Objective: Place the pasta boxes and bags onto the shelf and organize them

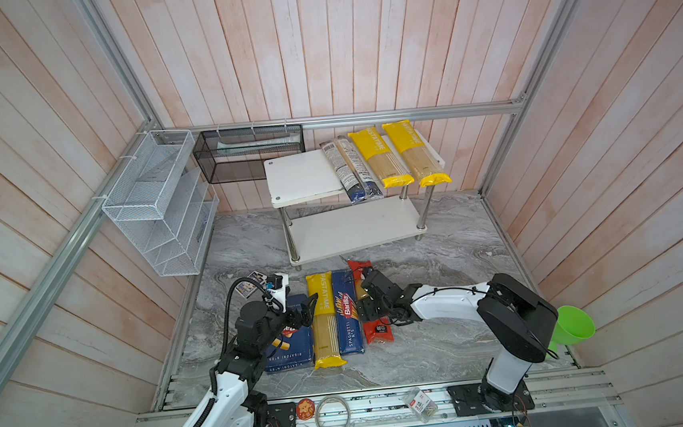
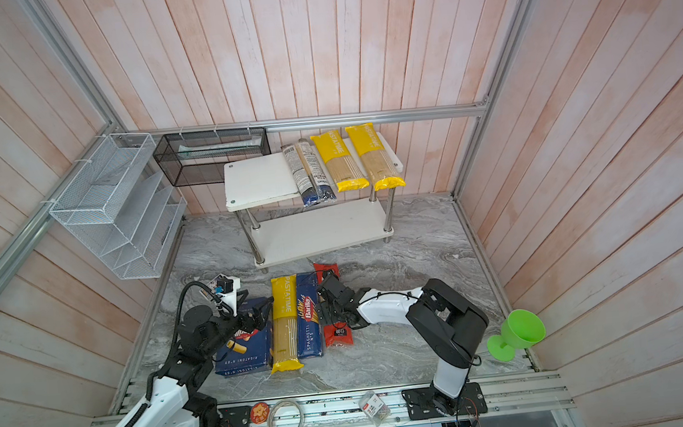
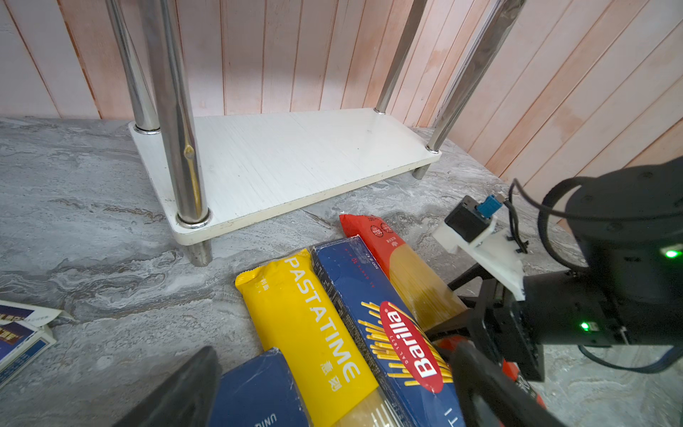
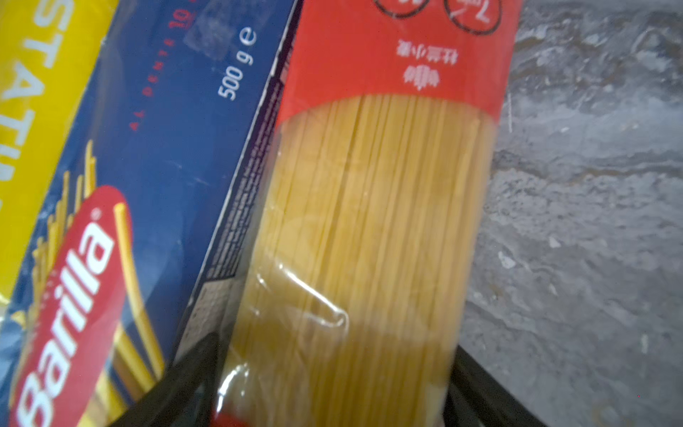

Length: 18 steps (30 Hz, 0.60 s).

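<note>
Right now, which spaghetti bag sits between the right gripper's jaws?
The red bag, rightmost in the front row; the open right gripper straddles its middle.

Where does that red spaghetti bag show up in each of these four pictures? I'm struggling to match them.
In a top view: the red bag lies rightmost in the row on the table.
In a top view: the red bag is in the same spot.
Left wrist: the red bag peeks out beyond the Barilla box.
Right wrist: the red bag fills the picture, close up.
Shared landmark: the blue Barilla box lies beside it in every view.
</note>
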### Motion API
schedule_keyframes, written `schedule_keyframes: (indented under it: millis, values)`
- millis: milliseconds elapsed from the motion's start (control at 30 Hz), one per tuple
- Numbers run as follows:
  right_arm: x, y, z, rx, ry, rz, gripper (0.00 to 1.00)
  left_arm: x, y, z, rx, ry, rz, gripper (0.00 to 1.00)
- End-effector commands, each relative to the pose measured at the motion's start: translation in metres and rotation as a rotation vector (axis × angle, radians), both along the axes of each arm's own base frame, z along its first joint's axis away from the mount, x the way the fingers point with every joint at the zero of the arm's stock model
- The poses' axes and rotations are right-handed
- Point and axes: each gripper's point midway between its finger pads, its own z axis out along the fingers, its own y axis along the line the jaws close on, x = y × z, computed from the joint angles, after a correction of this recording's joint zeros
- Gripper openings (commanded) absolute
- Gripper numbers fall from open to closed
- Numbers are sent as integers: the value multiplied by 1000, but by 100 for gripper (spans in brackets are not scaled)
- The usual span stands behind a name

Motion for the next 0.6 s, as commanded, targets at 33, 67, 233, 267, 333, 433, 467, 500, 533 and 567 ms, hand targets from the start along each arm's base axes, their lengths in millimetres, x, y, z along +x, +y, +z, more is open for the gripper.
schedule_keyframes:
  millis: [33, 67, 233, 267, 333, 433, 467, 500, 533, 567]
  values:
    - [-25, -32, -44, -163, 121, -32, 89, 1, 0, 5, 0, -15, 3, 100]
    - [-25, -33, -44, -161, 122, -35, 89, 1, 0, 5, 0, -14, 2, 100]
    - [-27, -35, -39, -126, 102, -50, 86, 0, 0, 5, 0, -15, 1, 100]
    - [-27, -35, -36, -112, 93, -52, 85, 1, 0, 5, 0, -16, 1, 100]
    - [-26, -33, -32, -86, 79, -46, 81, 0, 0, 5, -1, -17, 1, 100]
    - [-25, -28, -19, -33, 26, -29, 76, 1, 0, 5, -1, -15, 1, 100]
    - [-25, -26, -16, -14, 16, -28, 74, 1, 0, 5, 0, -15, 4, 100]
    - [-25, -26, -13, -2, 8, -28, 72, 0, 0, 5, 0, -15, 2, 100]
    - [-24, -26, -12, 1, 3, -31, 70, 0, 0, 5, -1, -16, 2, 100]
    - [-25, -27, -12, 0, 1, -29, 68, 0, 0, 6, -1, -18, 1, 100]
